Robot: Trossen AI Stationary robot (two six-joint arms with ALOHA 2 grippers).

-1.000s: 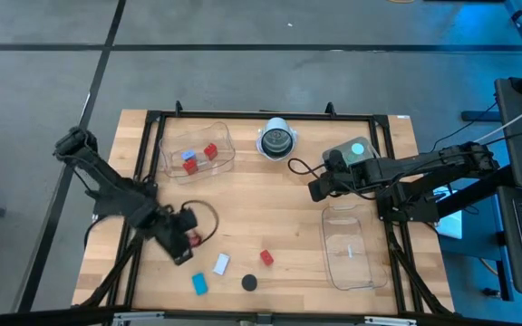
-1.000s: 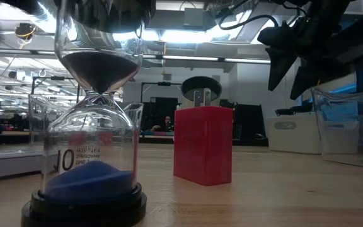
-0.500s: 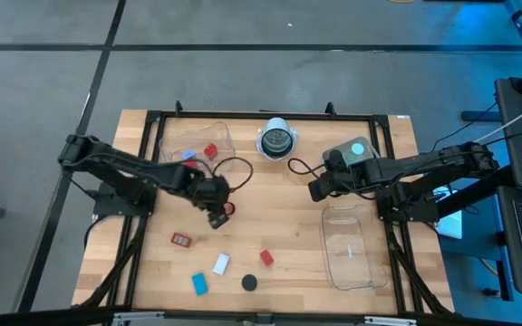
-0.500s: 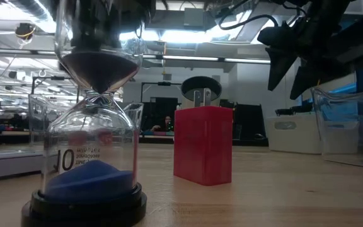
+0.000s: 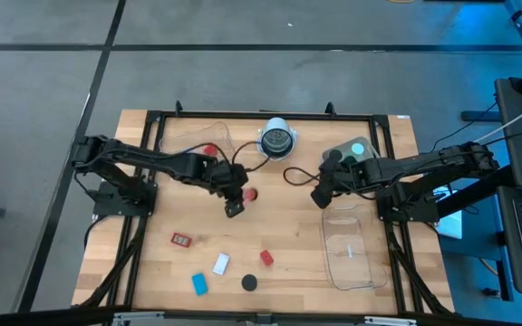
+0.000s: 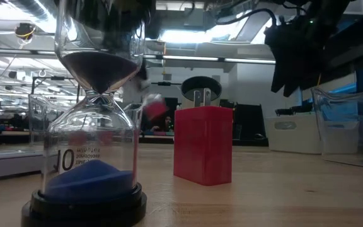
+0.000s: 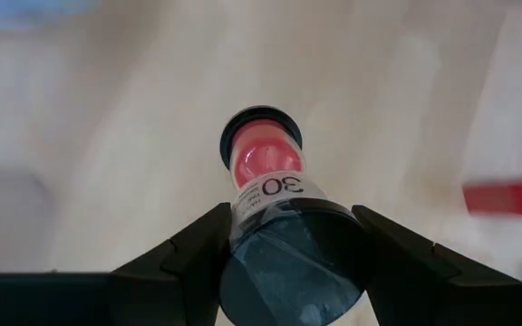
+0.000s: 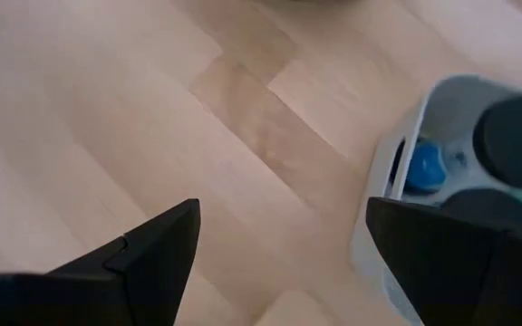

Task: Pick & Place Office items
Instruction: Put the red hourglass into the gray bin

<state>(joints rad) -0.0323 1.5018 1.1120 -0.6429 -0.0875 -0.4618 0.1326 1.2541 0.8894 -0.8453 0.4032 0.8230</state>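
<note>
My left gripper [image 5: 236, 201] hangs over the table's middle, shut on a small hourglass with red sand [image 5: 246, 194], marked 30 in the left wrist view [image 7: 270, 181]. My right gripper [image 5: 321, 195] is open, above bare wood left of the white box [image 5: 352, 152]. A red-framed tag [image 5: 181, 239], white block [image 5: 221, 263] and blue block [image 5: 199, 283] lie flat, and a black-topped hourglass [image 5: 250, 282] and red block [image 5: 266, 258] stand, on the near half of the table. In the low view, a blue-sand hourglass [image 6: 96, 157] stands on its black base beside a red plug block [image 6: 203, 145]. My left gripper pinches the hourglass by its near black end cap [image 7: 288, 263], one finger [image 7: 198, 258] on each side. The hourglass points straight out ahead of the fingers, slanting steeply down, with its far cap [image 7: 261, 127] free. It is lifted clear of the table.
A clear tray [image 5: 198, 149] at the far left holds a red block [image 5: 210, 151]. The round white-rimmed dark object [image 5: 277, 139] sits at the far middle. A second clear tray [image 5: 347, 244] lies at the right. Black cables loop near both grippers.
My left gripper has swung from the near left of the table toward the far edge and the middle, carrying the red-sand hourglass in the air. The red-framed tag now shows on the wood where the gripper was. My right gripper has turned but stayed in place.
</note>
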